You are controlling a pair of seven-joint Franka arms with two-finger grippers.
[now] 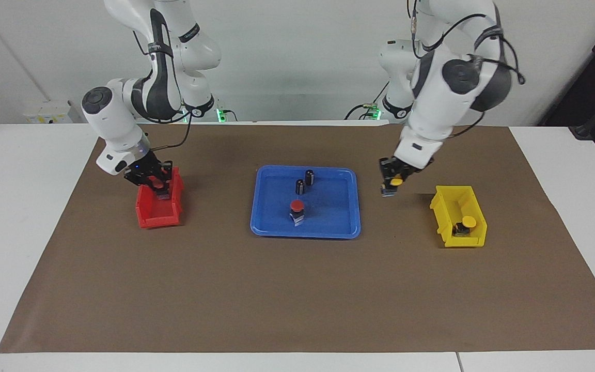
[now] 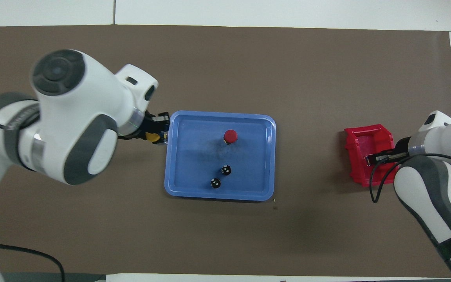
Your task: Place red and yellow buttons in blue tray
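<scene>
Buttons sit split among three containers: the blue tray [image 1: 328, 227] holds one red button [image 1: 296, 207] and two black capless cylinders [image 1: 304, 182]; the yellow bin [image 1: 444, 209] holds one yellow button [image 1: 468, 222]. Above the brown mat between them, the left tool [image 1: 391, 184] is clenched on another yellow button [image 1: 396, 181]. The right tool [image 1: 156, 182], in the red bin [image 1: 145, 219], grips a red button [image 1: 157, 181] that only the facing view shows. The overhead view hides the yellow bin under the left arm.

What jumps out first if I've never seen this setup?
The left gripper carries a yellow button in the air beside the blue tray, which already holds a red button and two black cylinders. At the right arm's end, the right gripper grips another red button over the red bin.
</scene>
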